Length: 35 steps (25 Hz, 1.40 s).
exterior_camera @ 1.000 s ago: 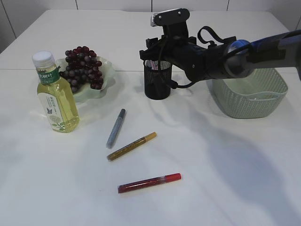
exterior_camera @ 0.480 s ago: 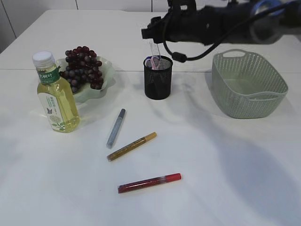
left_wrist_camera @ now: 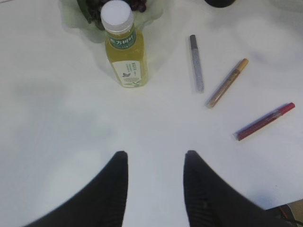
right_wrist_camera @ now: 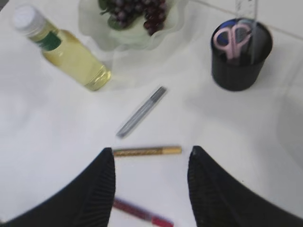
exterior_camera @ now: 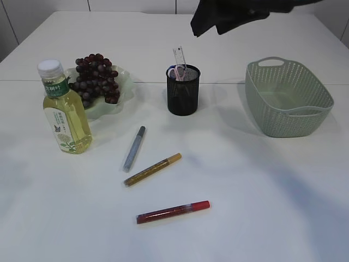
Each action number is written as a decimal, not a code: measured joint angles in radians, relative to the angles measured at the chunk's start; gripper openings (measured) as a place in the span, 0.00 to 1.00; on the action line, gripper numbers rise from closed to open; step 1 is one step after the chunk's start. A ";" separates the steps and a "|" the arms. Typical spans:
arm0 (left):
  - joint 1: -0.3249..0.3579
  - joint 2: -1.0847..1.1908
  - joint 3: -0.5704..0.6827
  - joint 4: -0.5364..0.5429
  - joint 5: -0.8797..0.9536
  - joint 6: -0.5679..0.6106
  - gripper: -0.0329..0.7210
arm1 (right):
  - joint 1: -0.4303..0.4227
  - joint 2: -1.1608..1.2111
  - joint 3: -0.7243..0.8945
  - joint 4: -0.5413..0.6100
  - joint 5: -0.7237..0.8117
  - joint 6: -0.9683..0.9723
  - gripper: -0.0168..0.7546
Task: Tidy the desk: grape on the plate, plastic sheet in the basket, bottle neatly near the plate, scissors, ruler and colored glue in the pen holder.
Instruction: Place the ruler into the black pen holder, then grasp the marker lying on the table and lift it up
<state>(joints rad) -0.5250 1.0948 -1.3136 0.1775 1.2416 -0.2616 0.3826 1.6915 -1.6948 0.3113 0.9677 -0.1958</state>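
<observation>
- Remaining: three glue pens, silver (exterior_camera: 134, 148), gold (exterior_camera: 152, 169), red (exterior_camera: 173, 212), lie on table in front of pen holder (exterior_camera: 182, 90).
- Judged light, stiff, slippery, apt to roll; grasp mid-barrel, across the axis.
- Left end effector (left_wrist_camera: 155, 163) and right end effector (right_wrist_camera: 150, 158): both apart, empty.

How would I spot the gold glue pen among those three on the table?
Start at the black mesh pen holder behind the middle of the table and look towards the front. Three pens lie there: the gold glue pen is the middle one, between the silver pen and the red pen.
</observation>
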 joint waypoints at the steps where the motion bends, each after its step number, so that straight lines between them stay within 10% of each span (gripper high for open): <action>1: 0.000 0.007 0.000 -0.012 -0.004 0.000 0.43 | 0.000 -0.016 -0.002 0.016 0.050 0.002 0.54; 18: -0.017 0.415 -0.274 -0.094 -0.006 0.028 0.43 | 0.000 -0.066 0.023 0.046 0.276 0.097 0.52; 35: 0.014 1.083 -0.624 -0.249 -0.004 0.057 0.43 | 0.000 -0.520 0.465 0.086 0.278 0.119 0.52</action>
<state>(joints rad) -0.5107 2.1779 -1.9377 -0.0715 1.2379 -0.2043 0.3826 1.1718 -1.2298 0.3971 1.2460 -0.0769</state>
